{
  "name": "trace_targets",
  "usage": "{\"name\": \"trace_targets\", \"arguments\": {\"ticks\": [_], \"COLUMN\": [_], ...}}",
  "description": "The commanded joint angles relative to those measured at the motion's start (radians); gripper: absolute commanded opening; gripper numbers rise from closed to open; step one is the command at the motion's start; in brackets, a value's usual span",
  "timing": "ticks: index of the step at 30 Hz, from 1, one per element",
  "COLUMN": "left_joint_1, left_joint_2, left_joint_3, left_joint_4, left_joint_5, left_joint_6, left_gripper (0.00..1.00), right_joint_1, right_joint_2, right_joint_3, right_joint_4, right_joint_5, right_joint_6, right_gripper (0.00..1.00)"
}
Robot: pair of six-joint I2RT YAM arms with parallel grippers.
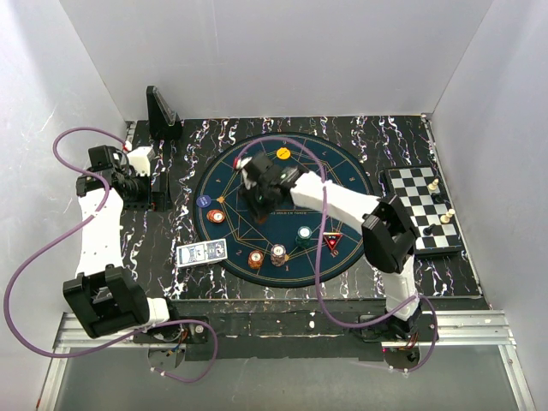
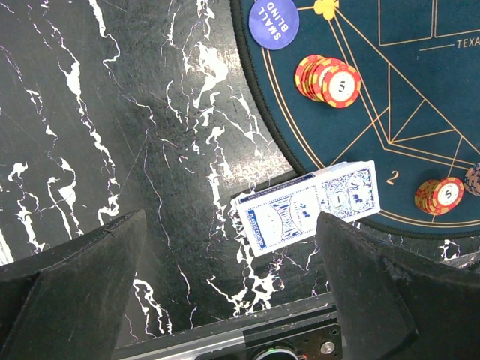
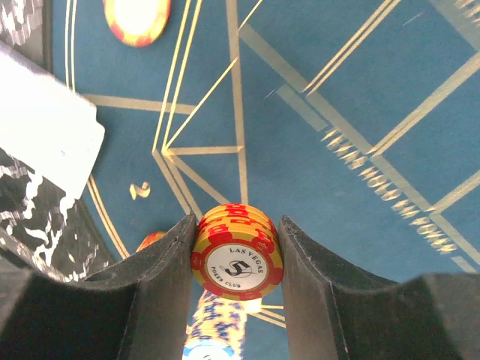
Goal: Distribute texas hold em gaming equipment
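Poker chips [image 3: 236, 251], a short stack of red-and-yellow "5"s with Las Vegas Poker Club on the top face, are pinched edge-on between the fingers of the right gripper [image 3: 234, 225], out over the middle of the round blue mat [image 1: 342, 184]. The stack's axis points straight up at the wrist camera, so I'd guess it'll sit flat once the jaws let go. It isn't touching the felt yet. Other stacks are already dotted around the near side of the mat. The left gripper [image 2: 229, 232] is spread wide with nothing in it, hanging over the bare marble left of the mat.
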Motion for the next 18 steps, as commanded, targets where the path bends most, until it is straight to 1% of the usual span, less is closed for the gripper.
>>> {"name": "trace_targets", "arguments": {"ticks": [1,6,10,15,18], "left_joint_1": [0.002,0.002,0.002,0.002,0.002], "left_joint_2": [0.006,0.040,0.072,0.100,0.129], "left_joint_3": [0.003,0.001,0.003,0.010,0.021], "left_joint_4": [0.010,0.012,0.009,0.006,-0.005], "left_joint_5": [0.014,0.054,0.098,0.149,0.167], "left_joint_6": [0.026,0.041,0.066,0.107,0.115], "left_gripper": [0.98,0.98,0.98,0.98,0.98], "right_joint_1": [-0.131,-0.273,-0.353,-0.433,-0.464], "right_joint_2": [-0.007,0.166,0.316,0.419,0.462], "right_joint_3": [0.199,0.426,0.587,0.624,0.621], "right_joint_4": [0.000,-0.029,-0.064,-0.044,-0.024], "right_joint_5": [-0.009,0.024,0.075,0.096,0.092], "right_joint_6": [0.002,0.017,0.052,0.095,0.111], "right_gripper": [0.26,0.24,0.23,0.22,0.25]}}
